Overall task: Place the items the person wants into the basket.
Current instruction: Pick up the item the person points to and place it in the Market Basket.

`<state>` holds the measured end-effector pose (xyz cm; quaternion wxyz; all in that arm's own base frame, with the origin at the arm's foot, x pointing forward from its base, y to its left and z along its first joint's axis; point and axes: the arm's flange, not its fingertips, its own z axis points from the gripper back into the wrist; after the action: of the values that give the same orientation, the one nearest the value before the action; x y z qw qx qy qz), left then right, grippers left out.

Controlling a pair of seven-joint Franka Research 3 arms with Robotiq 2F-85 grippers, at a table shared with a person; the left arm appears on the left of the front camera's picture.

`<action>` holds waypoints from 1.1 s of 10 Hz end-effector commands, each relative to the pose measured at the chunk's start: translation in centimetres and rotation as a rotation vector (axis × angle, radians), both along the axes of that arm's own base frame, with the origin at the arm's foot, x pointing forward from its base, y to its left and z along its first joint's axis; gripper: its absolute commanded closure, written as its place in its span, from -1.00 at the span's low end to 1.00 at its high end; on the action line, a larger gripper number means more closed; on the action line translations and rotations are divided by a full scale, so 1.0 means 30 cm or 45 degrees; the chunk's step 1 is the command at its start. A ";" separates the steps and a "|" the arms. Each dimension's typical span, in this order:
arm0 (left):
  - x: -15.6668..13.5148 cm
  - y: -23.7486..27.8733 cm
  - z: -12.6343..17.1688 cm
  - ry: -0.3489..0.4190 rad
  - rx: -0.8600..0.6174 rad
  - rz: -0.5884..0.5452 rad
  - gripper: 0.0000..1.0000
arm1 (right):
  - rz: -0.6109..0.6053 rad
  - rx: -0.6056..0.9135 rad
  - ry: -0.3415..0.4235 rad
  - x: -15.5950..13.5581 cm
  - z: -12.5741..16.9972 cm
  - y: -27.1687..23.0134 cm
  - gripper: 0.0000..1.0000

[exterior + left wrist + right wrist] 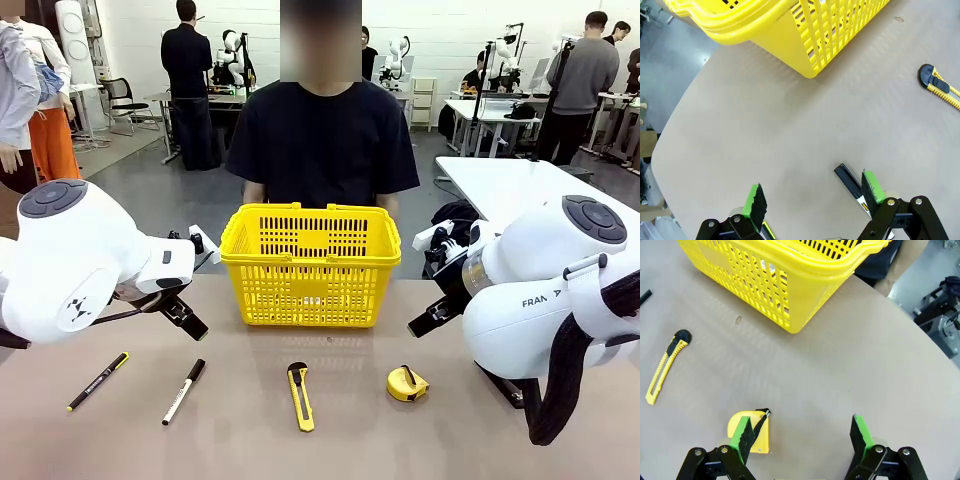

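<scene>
The yellow basket (310,265) stands at the table's far middle, with the person (322,140) in a dark T-shirt right behind it. On the near side lie a white marker with a black cap (184,391) and a small yellow tape measure (407,384). My left gripper (185,318) hovers open left of the basket. In the left wrist view the gripper (815,195) is above the table, and the marker's cap (847,177) lies by its right finger. My right gripper (430,320) is open right of the basket. In the right wrist view the gripper (801,435) is empty, and the tape measure (760,440) lies by its left finger.
A yellow utility knife (300,396) lies between the marker and the tape measure. A slim black pen with yellow accents (97,381) rests at the near left. The table's rounded edge runs behind the basket. People and other tables stand farther back.
</scene>
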<state>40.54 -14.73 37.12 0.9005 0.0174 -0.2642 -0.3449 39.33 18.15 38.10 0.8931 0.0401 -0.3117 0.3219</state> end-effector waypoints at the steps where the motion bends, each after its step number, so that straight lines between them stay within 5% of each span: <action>1: 0.001 -0.001 0.002 -0.003 -0.003 0.001 -1.00 | 0.002 -0.001 0.000 -0.001 0.000 0.001 -1.00; 9: 0.000 0.000 0.000 0.000 0.000 0.000 -1.00 | 0.000 0.000 0.000 0.000 0.000 0.000 -1.00; 10: -0.059 -0.022 0.164 0.006 -0.087 -0.085 -1.00 | 0.020 -0.031 -0.080 -0.099 0.132 -0.006 -1.00; 11: -0.094 -0.029 0.337 -0.087 -0.093 -0.102 -1.00 | 0.005 -0.028 -0.112 -0.176 0.277 -0.024 -1.00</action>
<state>39.33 -16.39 41.39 0.8886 -0.0011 -0.2897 -0.3557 38.63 18.11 41.97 0.8795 0.0275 -0.3389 0.3328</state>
